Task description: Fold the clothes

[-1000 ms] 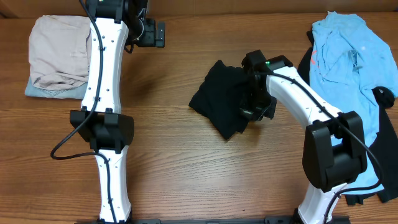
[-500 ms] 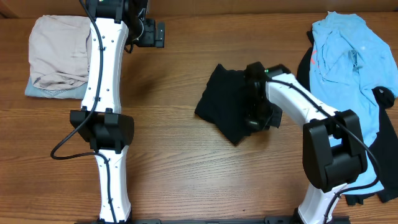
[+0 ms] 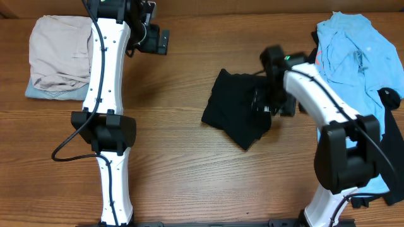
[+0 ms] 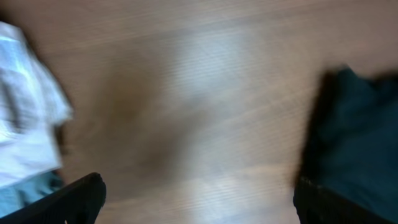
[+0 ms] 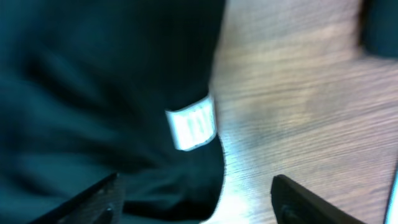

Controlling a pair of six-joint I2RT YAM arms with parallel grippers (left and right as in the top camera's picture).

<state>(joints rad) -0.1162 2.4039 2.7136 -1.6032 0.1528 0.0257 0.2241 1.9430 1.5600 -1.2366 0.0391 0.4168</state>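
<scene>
Overhead: black T-shirt lies bunched mid-table, my right claw at its right edge. Left wrist: my left claw gapes wide, keeping clear. Right wrist: fingers apart, gripping nothing, above the neck label, probably choosing a fold edge.

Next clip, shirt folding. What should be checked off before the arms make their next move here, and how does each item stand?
1. Right jaws open, nothing gripped: ok.
2. Left jaws open, over bare wooden table: ok.
3. Black short-sleeved T-shirt folded tidily: not ok, compact but uneven outline.
4. Its small white neck label tucked inside: not ok, exposed at the cloth's edge.
5. Light blue shirt folded: not ok, lies spread out.
</scene>
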